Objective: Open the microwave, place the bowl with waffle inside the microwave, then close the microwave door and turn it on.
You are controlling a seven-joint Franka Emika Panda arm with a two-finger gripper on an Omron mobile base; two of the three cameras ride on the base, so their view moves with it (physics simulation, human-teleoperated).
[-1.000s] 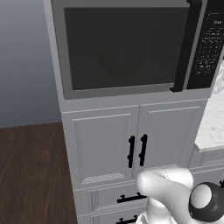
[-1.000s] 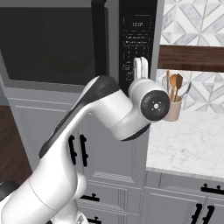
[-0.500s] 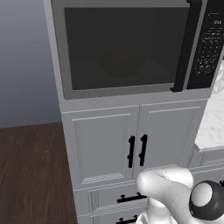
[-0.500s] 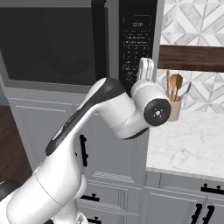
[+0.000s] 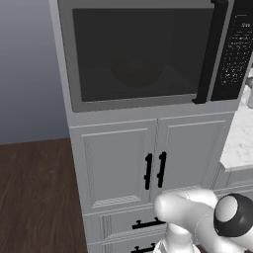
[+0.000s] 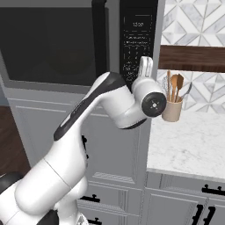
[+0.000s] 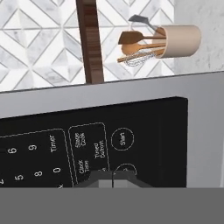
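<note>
Left base view: microwave door [image 5: 136, 54] closed, bowl [image 5: 137, 73] dim behind its glass. Right base view: claw [image 6: 146, 65] at the keypad [image 6: 137, 41], beside the marble bench [image 6: 189, 145]. Hand view: claw tips pressed together, below "Start" [image 7: 121, 138]; also "Timer", "Clock", 0, 5, 6, 8, 9.

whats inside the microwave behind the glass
Through the dark glass of the microwave door, a faint rounded bowl shape sits mid-chamber. The tint hides whether the waffle is in it.
</note>
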